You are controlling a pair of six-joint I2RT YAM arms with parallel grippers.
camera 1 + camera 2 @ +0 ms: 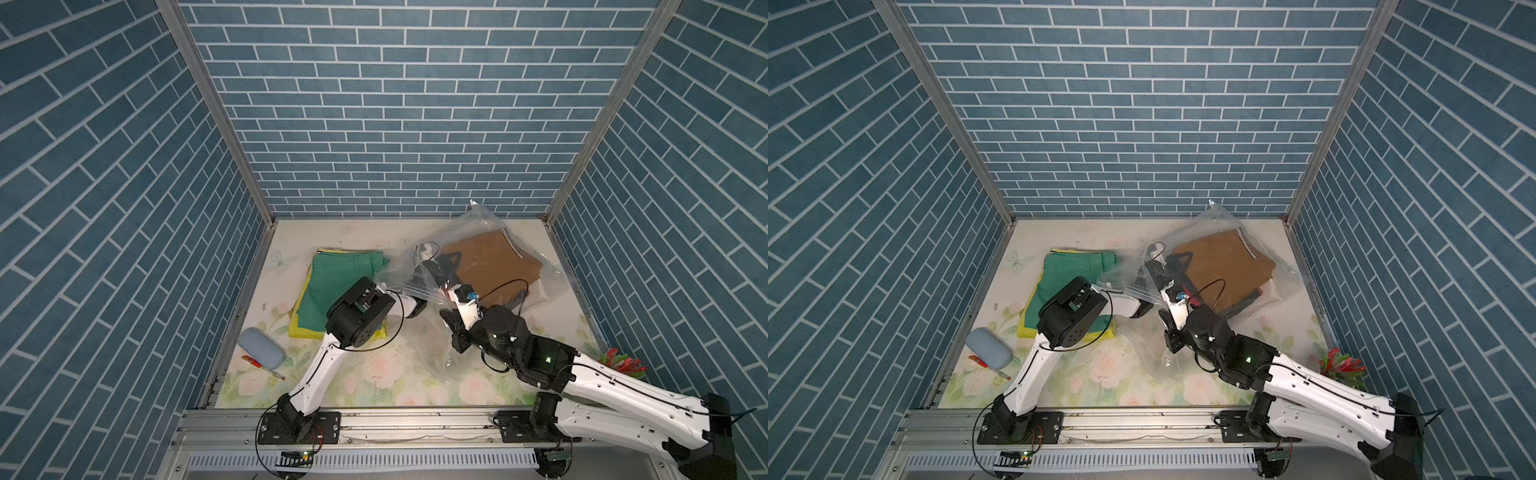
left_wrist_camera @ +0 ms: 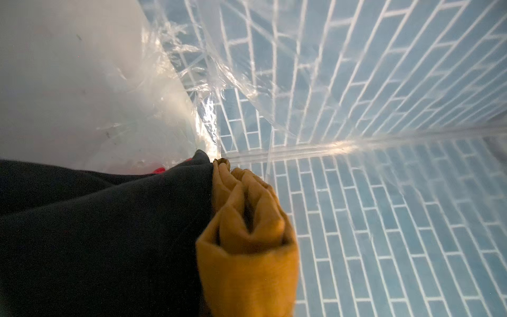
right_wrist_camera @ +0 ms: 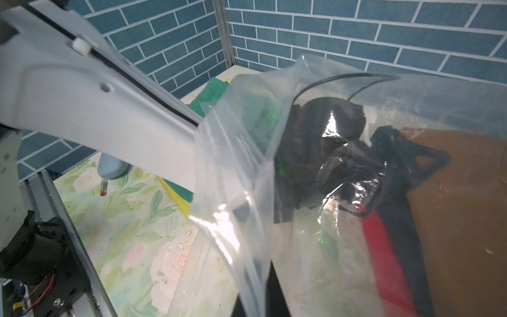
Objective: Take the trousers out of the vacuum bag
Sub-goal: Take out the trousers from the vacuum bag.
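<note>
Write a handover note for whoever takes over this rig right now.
Left gripper: inside the clear crinkly plastic vacuum bag, apparently shut on the folded mustard-brown trousers.
Right gripper: shut on the bag's mouth, holding it up.
Done: green trousers and lime-yellow trousers stacked on the floral-print table beside the bag.
To do: mustard-brown, black trousers and red trousers are inside.

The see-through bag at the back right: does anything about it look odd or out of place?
Yes. The vacuum bag is crumpled, with one corner poking up by the back wall. The left gripper sits inside it, where the mustard-brown trousers are bunched.
</note>
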